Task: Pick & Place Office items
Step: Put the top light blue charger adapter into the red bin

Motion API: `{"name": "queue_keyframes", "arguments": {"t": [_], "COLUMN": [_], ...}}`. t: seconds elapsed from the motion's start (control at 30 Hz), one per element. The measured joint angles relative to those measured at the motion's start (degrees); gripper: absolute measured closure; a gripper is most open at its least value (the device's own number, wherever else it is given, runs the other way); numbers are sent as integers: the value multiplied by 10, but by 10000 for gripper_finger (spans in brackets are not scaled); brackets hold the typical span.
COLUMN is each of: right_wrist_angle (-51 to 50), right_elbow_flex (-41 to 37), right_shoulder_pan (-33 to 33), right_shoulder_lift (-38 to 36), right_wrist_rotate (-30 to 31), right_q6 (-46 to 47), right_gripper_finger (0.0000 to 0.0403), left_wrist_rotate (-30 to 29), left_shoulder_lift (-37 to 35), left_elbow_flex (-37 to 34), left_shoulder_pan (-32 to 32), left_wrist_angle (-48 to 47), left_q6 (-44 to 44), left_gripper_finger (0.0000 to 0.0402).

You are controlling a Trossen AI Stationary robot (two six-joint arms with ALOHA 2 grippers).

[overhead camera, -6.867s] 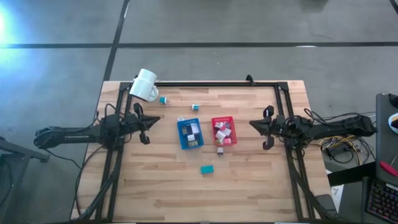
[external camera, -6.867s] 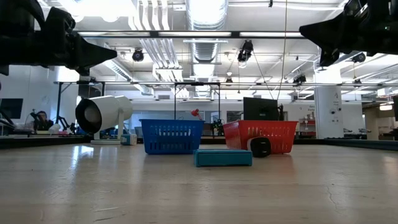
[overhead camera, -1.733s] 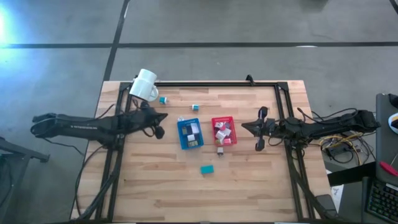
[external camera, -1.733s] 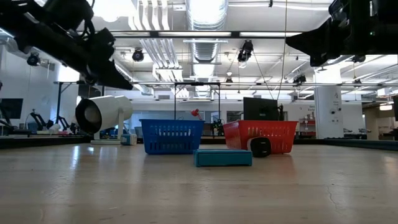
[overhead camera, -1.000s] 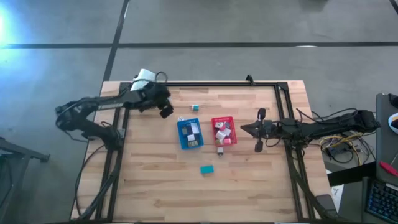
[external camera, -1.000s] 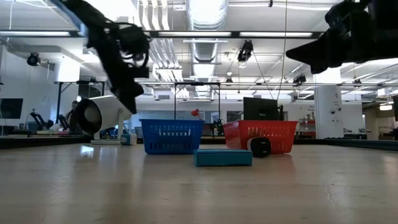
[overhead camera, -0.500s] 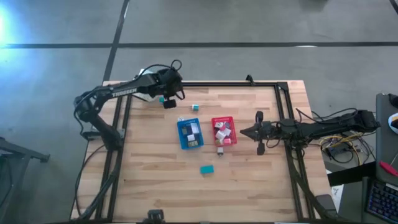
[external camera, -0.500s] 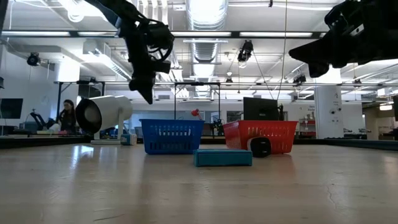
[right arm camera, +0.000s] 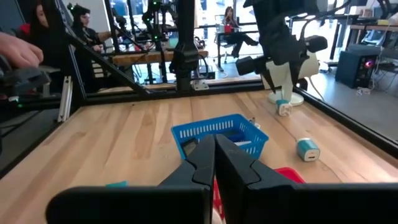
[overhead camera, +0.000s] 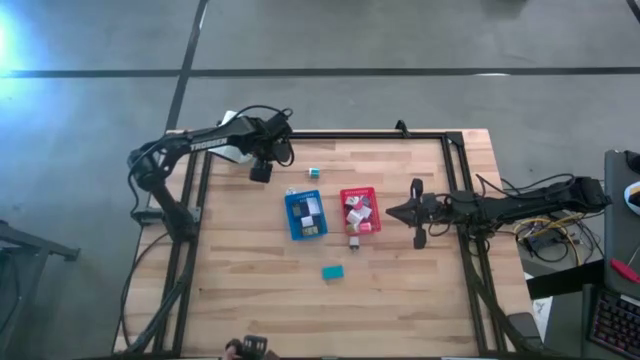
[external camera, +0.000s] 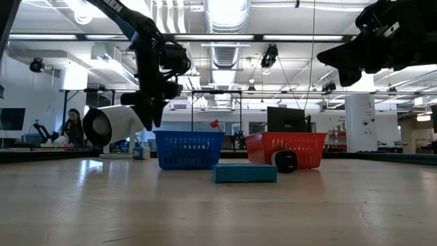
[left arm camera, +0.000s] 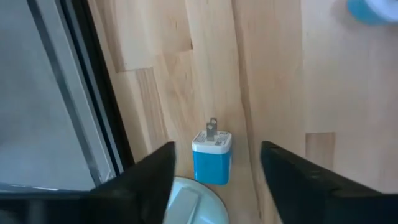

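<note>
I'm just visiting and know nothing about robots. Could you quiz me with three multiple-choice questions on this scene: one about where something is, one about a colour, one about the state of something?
1. Where is the left gripper?
A. Over the far-left part of the table, by the white mug
B. Inside the red basket
C. At the near edge of the table

2. What colour is the body of the small plug-in charger below the left gripper?
A. Red
B. Blue with a white top
C. Black

3. How are the right gripper fingers?
A. Spread wide
B. Clamped on a block
C. Pressed together, empty

Answers:
1. A: the high view shows it beside the mug.
2. B: the left wrist view shows a blue body and a white end with prongs.
3. C: the right wrist view shows the fingers together with nothing between them.
</note>
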Motion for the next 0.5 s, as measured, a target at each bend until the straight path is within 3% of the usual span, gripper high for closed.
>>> {"name": "queue_keyframes", "arguments": {"t": [0.2,0.5], "right_wrist_angle": [-4,-4], "right_elbow_flex": [0,0], "right_shoulder_pan": [0,0], "right_shoulder_lift": [0,0], "right_wrist_rotate": [0,0], "right_q6": [0,-4], "right_gripper_finger": [394,394], "left_wrist_rotate": [-2,-7], "left_shoulder_lift": [25,85], "left_elbow_flex": [-3,-4], "left_shoulder_pan": [17,46], "left_wrist_angle": [-4,-5], "left_q6": [8,5], "left_gripper_finger": [96,95]}}
